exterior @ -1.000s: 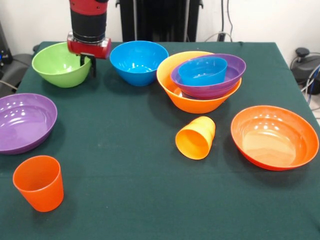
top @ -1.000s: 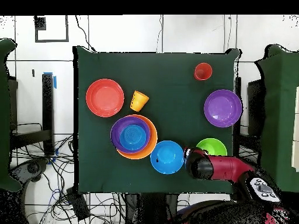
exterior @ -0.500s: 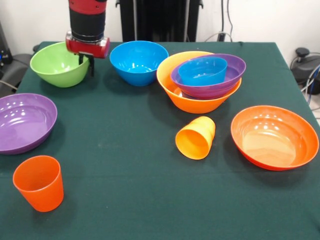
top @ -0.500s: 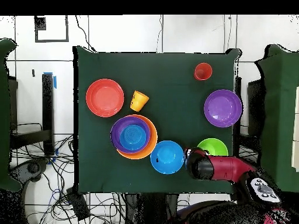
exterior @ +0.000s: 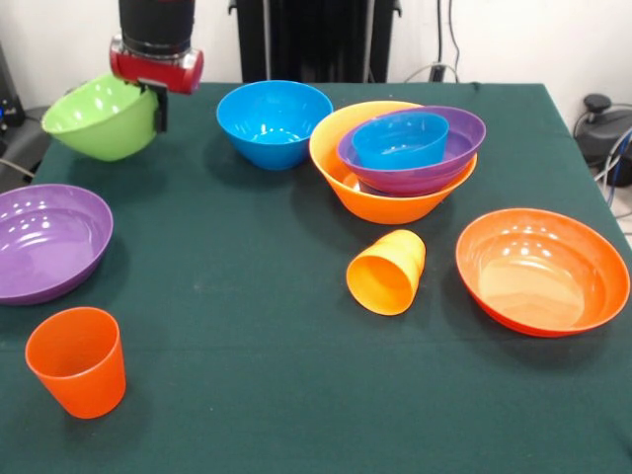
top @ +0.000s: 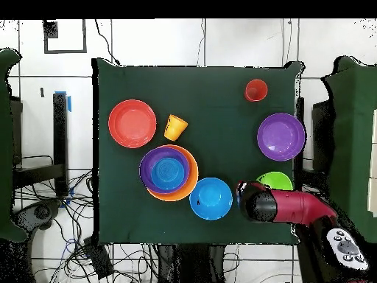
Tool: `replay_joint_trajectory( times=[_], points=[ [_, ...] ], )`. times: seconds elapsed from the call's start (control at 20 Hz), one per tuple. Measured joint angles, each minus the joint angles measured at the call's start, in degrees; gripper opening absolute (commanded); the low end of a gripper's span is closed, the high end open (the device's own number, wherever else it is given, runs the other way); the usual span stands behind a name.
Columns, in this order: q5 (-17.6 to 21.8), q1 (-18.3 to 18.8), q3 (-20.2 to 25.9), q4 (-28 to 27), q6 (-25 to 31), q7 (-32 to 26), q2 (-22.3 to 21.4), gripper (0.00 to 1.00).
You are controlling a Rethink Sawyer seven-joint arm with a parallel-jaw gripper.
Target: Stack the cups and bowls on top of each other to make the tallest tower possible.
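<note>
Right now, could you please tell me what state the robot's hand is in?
Hand: closed on the rim of the lime green bowl, which is lifted and tilted.

Dark green table (exterior: pixel 257 326), blue bowl (exterior: pixel 274 121), purple bowl (exterior: pixel 44 240), red-orange bowl (exterior: pixel 541 269), tower (exterior: pixel 400 158), upright red-orange cup (exterior: pixel 78 360), tipped yellow-orange cup (exterior: pixel 387 272), lime bowl (exterior: pixel 102 118) seemingly lifted.

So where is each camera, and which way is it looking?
Front view: sits across the table, facing the robot; shows the arm's end and gripper lifting the green bowl by its rim.
Overhead view: hangs above, looking straight down; the red arm reaches in from the bottom right.
Both show the green bowl, the tower and the cups.
</note>
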State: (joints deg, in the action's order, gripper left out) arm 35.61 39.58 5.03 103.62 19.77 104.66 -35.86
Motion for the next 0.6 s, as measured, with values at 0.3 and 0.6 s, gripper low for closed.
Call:
replay_joint_trajectory(
  times=[0.3, 0.6],
  points=[
    [-1.81, 1.97, 4.80, 0.97, 8.00, 0.00, -6.79, 0.00],
    [-2.33, 2.97, 8.20, 1.93, 11.66, 0.00, -12.03, 0.00]
  ],
)
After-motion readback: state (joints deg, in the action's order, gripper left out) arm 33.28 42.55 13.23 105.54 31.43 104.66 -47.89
